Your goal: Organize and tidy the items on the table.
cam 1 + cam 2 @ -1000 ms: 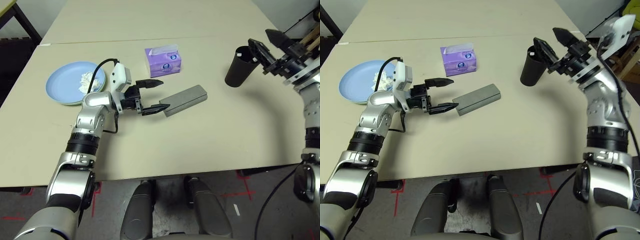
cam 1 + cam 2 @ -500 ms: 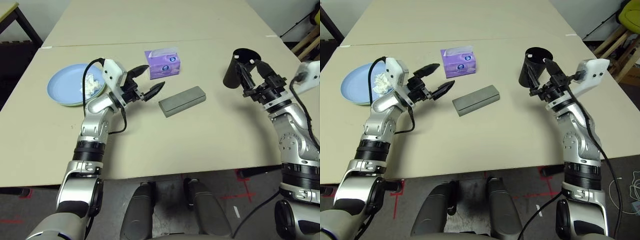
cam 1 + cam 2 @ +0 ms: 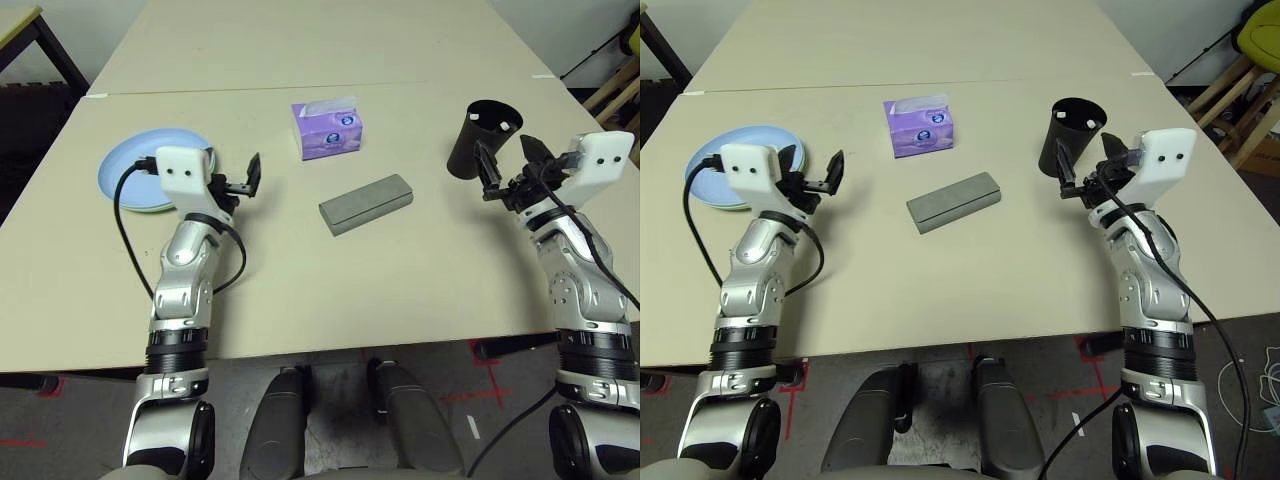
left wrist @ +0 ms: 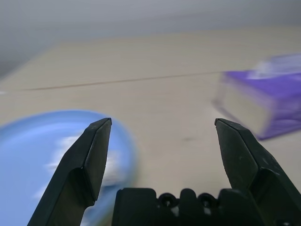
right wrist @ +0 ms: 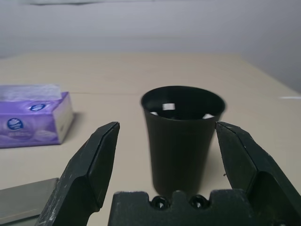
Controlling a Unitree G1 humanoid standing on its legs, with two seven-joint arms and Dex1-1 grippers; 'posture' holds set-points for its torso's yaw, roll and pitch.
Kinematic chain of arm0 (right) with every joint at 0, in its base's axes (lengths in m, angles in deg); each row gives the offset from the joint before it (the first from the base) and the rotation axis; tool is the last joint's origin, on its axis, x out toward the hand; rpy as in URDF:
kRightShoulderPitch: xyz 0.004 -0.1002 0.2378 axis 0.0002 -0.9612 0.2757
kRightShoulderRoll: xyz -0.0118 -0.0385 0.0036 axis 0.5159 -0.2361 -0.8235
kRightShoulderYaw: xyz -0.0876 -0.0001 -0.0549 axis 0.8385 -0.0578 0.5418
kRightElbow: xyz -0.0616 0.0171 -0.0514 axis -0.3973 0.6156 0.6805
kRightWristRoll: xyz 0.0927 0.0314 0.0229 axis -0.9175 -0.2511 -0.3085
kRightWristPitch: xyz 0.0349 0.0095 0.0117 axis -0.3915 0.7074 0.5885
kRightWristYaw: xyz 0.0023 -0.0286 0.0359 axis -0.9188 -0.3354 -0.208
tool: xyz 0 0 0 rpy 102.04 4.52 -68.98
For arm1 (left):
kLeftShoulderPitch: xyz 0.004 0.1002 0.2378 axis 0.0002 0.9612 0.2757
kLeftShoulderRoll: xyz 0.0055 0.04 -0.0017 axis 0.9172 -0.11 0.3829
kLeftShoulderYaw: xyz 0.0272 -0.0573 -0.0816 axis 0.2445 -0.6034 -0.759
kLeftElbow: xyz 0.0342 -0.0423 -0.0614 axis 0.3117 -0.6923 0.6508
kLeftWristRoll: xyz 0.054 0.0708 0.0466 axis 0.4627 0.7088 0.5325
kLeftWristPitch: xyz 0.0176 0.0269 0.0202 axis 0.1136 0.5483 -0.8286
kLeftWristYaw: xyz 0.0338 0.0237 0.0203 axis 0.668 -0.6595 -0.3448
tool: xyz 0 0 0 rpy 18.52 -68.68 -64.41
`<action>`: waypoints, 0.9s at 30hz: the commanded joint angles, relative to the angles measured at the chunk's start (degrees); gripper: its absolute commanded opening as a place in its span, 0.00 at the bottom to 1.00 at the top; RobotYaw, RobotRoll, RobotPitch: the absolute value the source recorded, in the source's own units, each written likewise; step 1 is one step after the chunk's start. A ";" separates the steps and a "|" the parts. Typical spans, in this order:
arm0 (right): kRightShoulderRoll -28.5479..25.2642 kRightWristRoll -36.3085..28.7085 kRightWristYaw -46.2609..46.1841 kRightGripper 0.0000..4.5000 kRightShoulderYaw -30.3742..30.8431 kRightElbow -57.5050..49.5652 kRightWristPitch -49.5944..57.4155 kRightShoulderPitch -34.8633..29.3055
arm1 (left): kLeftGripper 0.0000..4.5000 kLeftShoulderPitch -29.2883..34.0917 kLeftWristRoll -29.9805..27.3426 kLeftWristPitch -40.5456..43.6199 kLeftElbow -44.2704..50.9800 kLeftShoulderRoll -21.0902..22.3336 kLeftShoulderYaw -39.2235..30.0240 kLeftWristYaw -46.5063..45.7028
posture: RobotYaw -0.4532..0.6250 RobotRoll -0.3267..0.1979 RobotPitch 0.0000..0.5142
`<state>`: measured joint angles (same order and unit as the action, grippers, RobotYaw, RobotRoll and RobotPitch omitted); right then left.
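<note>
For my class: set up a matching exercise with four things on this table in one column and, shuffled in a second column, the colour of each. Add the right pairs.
1. plate
2. tissue box
3. glasses case
4. cup

A. black
B. grey
C. light blue
D. purple

Pairs: 1-C, 2-D, 3-B, 4-A

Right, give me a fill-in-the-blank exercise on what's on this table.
1. The tissue box is ____ in colour.
2. The crumpled tissue lies on the light ____ plate.
3. The grey glasses case lies closest to the ____ box.
4. The black cup stands ____.

Missing words: purple; blue; tissue; upright
</note>
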<state>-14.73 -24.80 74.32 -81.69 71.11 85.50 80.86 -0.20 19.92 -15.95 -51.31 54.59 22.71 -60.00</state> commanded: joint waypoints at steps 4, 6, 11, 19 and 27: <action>-1.99 1.58 2.05 0.99 -1.58 7.51 -7.53 -1.40 | 1.00 2.89 -0.16 -6.61 -6.54 5.55 -5.05 0.68 | 0.50 0.62 0.33; -2.48 0.68 2.83 0.99 -2.47 10.37 -9.38 -0.20 | 1.00 3.16 -1.65 -8.26 -8.67 6.50 -5.86 2.73 | 0.50 0.62 0.33; -3.83 -0.68 5.40 0.99 -3.75 19.12 -12.68 4.64 | 1.00 3.82 -5.63 -11.38 -11.89 6.69 -7.44 7.60 | 0.49 0.62 0.33; -4.12 -2.12 6.90 0.99 -4.70 23.41 -15.72 6.31 | 1.00 4.56 -7.57 -14.73 -13.92 6.37 -8.27 8.83 | 0.49 0.62 0.33; -3.93 -3.32 5.95 0.99 -5.35 17.87 -12.97 1.29 | 1.00 4.13 -6.35 -15.03 -14.04 7.13 -9.25 4.66 | 0.48 0.62 0.33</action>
<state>-18.41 -27.65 80.65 -86.34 90.49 71.51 83.13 3.59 13.02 -30.29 -64.89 61.52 13.79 -54.74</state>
